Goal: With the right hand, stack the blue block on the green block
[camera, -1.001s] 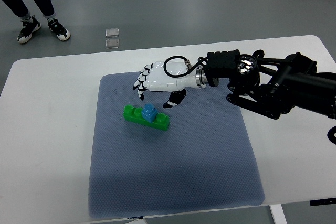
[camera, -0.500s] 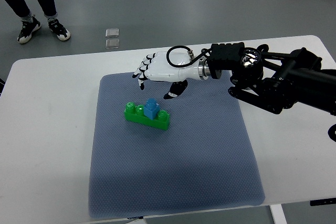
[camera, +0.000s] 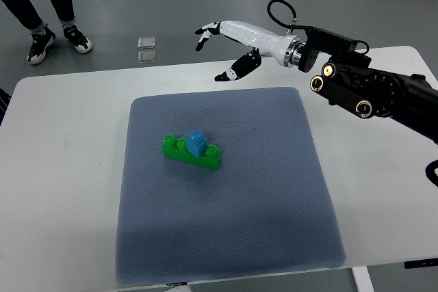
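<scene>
A small blue block (camera: 197,142) sits on top of a long green block (camera: 191,152), near its middle, on the grey-blue mat (camera: 226,189). My right hand (camera: 220,51), white with black fingertips, hovers high over the table's far edge, well up and to the right of the blocks. Its fingers are spread and it holds nothing. The black right arm (camera: 363,87) enters from the right edge. No left arm shows.
The mat lies on a white table (camera: 61,169). Beyond the far edge, a person's legs and shoes (camera: 55,35) stand at the top left on the grey floor, and two small clear squares (camera: 146,49) lie there.
My right hand has lifted away from the blocks, moving up and back to the right, its fingers spreading. The blue block stays on the green block.
</scene>
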